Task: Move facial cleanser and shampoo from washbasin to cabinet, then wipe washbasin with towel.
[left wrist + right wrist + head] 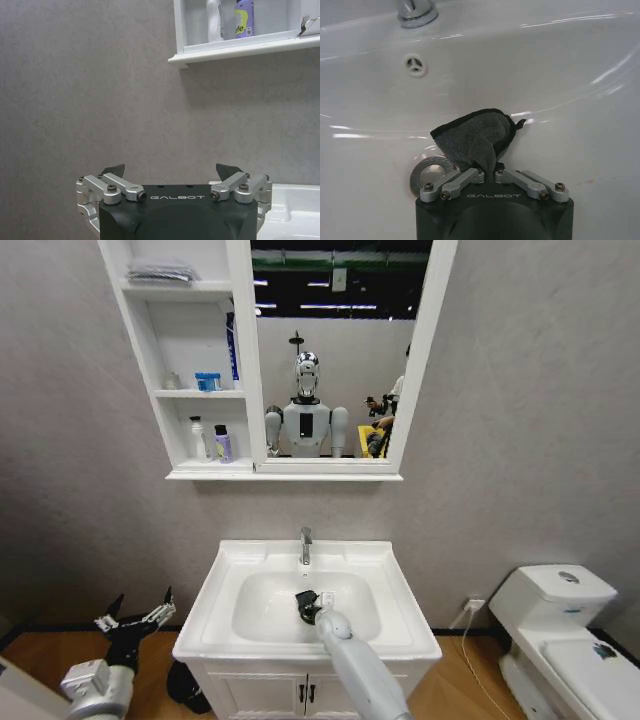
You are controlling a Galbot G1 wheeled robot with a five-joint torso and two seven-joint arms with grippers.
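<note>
Your right gripper (489,172) is down inside the bowl of the washbasin (395,635), near the bowl's middle and just in front of the chrome faucet (306,545), and its fingers (465,179) are clenched on the towel (475,137); in the right wrist view the dark grey cloth bunches out ahead of the fingertips and lies against the white bowl, just beside the round drain (427,172), with the small overflow hole (414,65) on the back wall above it. Your left gripper (135,620) hangs off the washbasin's left edge, above rim height and well apart from the bowl, with its fingers (112,170) spread wide and nothing between them. Up on the cabinet (200,473), the lowest shelf carries a white bottle (198,439) and a purple bottle (223,444) standing upright next to each other near the mirror (330,350); the white one is farther from the mirror frame
</note>
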